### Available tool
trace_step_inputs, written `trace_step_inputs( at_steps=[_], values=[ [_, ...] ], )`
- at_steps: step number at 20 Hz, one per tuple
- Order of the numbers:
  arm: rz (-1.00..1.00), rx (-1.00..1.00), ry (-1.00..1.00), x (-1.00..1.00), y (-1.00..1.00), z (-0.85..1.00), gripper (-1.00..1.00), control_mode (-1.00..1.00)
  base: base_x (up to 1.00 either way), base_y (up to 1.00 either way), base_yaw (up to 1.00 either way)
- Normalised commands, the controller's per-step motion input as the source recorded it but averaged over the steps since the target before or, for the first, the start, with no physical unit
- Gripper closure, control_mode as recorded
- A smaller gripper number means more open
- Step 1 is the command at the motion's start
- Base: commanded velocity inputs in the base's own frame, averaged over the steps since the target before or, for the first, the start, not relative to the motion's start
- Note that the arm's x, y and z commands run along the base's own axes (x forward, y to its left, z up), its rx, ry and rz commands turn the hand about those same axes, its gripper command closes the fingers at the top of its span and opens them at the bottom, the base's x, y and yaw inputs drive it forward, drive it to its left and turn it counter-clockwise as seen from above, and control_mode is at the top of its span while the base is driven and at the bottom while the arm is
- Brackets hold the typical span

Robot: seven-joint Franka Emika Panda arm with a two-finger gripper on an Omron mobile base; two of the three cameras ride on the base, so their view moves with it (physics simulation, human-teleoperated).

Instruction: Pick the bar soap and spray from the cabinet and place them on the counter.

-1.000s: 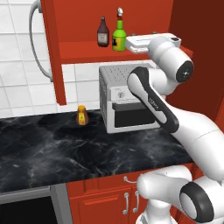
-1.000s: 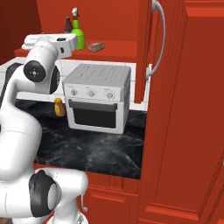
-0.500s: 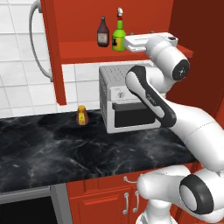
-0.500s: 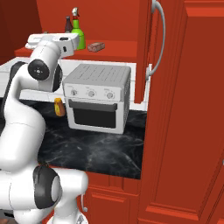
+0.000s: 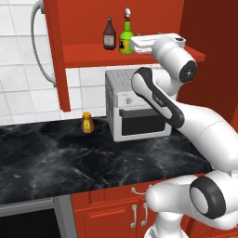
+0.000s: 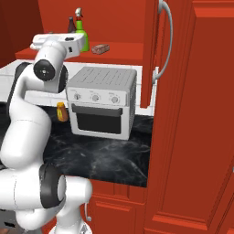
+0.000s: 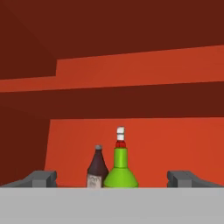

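The green spray (image 5: 126,36) with its white-and-red nozzle stands on the red shelf (image 5: 83,53) of the open cabinet (image 6: 153,55). It is right of a dark brown bottle (image 5: 109,35). The bar soap (image 6: 100,48) lies flat on the shelf, to the right of the spray (image 6: 80,30). My gripper (image 7: 113,179) is open at shelf height just in front of the spray (image 7: 120,168), which shows between the fingertips (image 7: 41,178) with room on both sides. Nothing is held. The hand (image 5: 153,42) hovers above the oven. The black counter (image 5: 56,158) lies below.
A silver toaster oven (image 5: 139,111) stands on the counter under the shelf. A small orange bottle (image 5: 86,123) stands left of it. The open cabinet doors with curved silver handles (image 5: 39,44) (image 6: 167,41) flank the shelf. A tall red unit (image 6: 196,137) closes the right side.
The hand has eased a little closer to the spray along the shelf front. The jaws have stayed open and the bottles and soap have not moved.
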Motion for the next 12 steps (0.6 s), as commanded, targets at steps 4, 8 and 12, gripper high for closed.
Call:
trace_step_inputs(
  at_steps=[4, 8, 12],
  values=[
    [0.00, 0.00, 0.00, 0.22, 0.00, 0.00, -1.00, -1.00, 0.00, 0.00, 0.00],
    [0.00, 0.00, 0.00, 0.20, 0.00, 0.00, -1.00, -1.00, 0.00, 0.00, 0.00],
    [0.00, 0.00, 0.00, 0.20, 0.00, 0.00, -1.00, -1.00, 0.00, 0.00, 0.00]
  ],
)
